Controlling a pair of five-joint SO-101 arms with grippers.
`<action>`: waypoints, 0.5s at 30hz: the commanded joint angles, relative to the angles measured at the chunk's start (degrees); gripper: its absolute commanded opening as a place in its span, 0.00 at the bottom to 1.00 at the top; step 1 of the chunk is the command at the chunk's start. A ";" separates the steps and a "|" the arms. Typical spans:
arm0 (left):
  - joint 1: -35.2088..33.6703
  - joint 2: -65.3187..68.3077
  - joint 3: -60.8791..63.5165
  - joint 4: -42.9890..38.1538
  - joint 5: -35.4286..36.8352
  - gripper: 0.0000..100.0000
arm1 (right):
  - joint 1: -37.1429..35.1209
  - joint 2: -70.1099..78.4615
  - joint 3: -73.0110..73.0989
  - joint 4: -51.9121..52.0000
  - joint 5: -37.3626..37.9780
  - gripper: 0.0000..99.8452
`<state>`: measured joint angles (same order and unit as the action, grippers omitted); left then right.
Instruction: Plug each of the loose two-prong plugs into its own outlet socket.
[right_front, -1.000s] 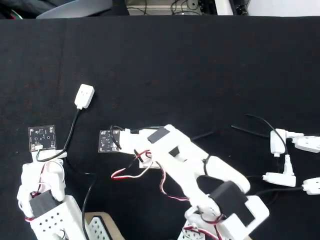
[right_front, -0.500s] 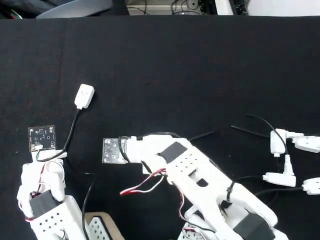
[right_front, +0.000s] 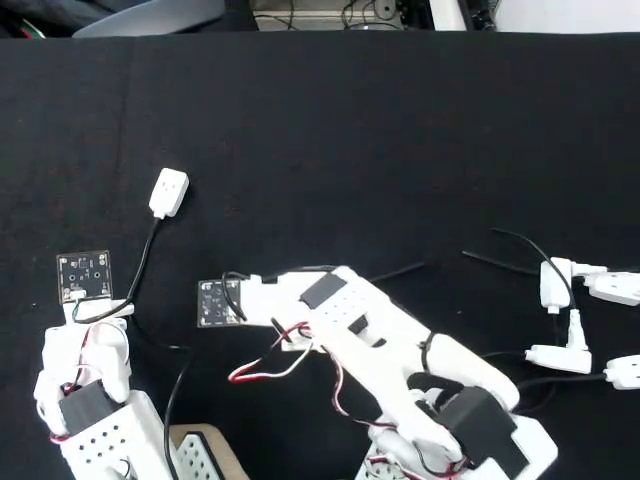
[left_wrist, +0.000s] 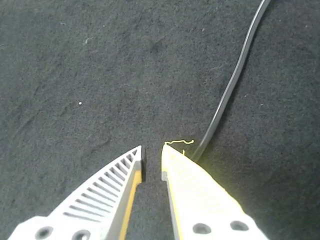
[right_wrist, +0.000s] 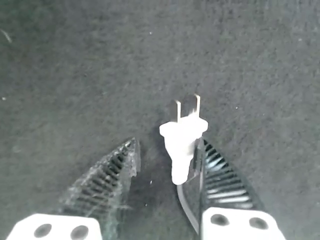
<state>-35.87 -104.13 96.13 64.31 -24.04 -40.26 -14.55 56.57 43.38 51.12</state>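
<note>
A white two-prong plug (right_wrist: 182, 141) lies on the black cloth with its prongs pointing away from the wrist. My right gripper (right_wrist: 170, 150) is open around it, and one finger (right_wrist: 222, 175) touches the plug's side. In the high view that gripper (right_front: 289, 313) is left of centre, over a black cable, and the arm hides the plug. A white outlet block (right_front: 168, 192) lies at the far left on a black cable (right_front: 140, 265). My left gripper (left_wrist: 151, 162) is shut on nothing, its tips just above the cloth beside that cable (left_wrist: 227, 95). In the high view it (right_front: 88, 298) is at the near left.
Several white plugs and sockets with black leads lie together at the right edge (right_front: 565, 320). A tan object (right_front: 205, 455) sits at the near edge between the arm bases. The far half of the cloth (right_front: 350, 130) is mostly bare.
The right arm has drawn its gripper a little toward the near edge and shifted its elbow. The left arm and the outlet block have stayed where they were.
</note>
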 joint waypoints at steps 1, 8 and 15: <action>-0.66 -0.35 0.04 0.18 0.18 0.08 | -0.62 0.40 -1.45 -0.26 0.53 0.17; -0.66 -0.35 0.04 0.18 0.18 0.08 | -0.53 0.48 -1.10 -2.55 0.35 0.11; -0.66 -0.35 0.04 0.18 0.18 0.08 | 1.67 0.48 -1.01 -5.01 0.44 0.10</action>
<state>-35.87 -104.13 96.13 64.31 -24.04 -39.65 -14.46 56.57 40.13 51.12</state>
